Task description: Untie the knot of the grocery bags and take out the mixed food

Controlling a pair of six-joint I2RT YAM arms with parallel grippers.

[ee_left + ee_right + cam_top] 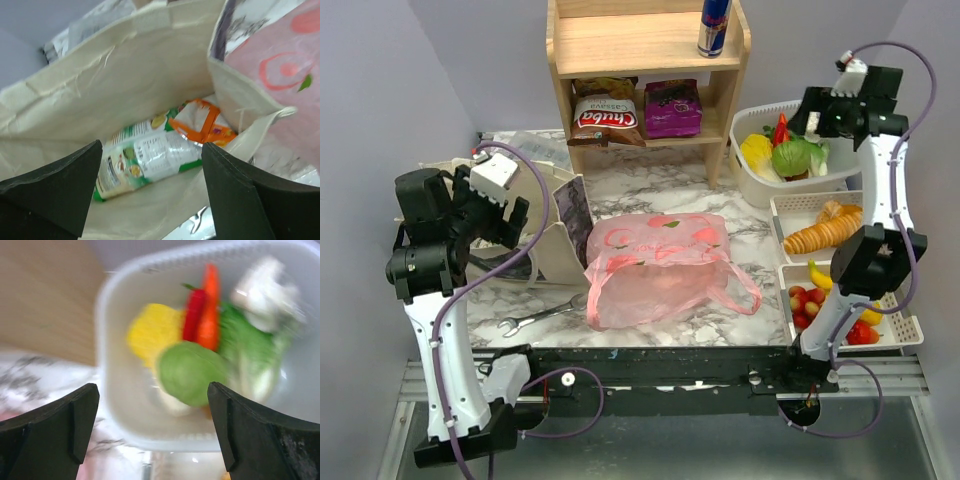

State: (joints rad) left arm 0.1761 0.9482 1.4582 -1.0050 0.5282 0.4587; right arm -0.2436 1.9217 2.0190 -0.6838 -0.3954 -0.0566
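Mid-frame on the table (720,210): pink bag (655,270) lying flat. At left, left pincer (151,150) spread wide over open canvas tote (100,90), green-and-white snack bag (145,160) inside. Upper right: right pincer (152,387) wide, empty, above white basket (750,182) of food.

a white marble-patterned table (740,215) carries everything. a crinkled pink plastic bag (655,265) lies at its middle, with a beige canvas tote (552,255) just beside it on the left. a wrench (535,317) lies near the tote, toward the near edge. a wooden shelf (640,45) stands at the far edge, with a white basket (752,175) to its right. along the right edge sit a far tray (795,205) and a near tray (910,335).
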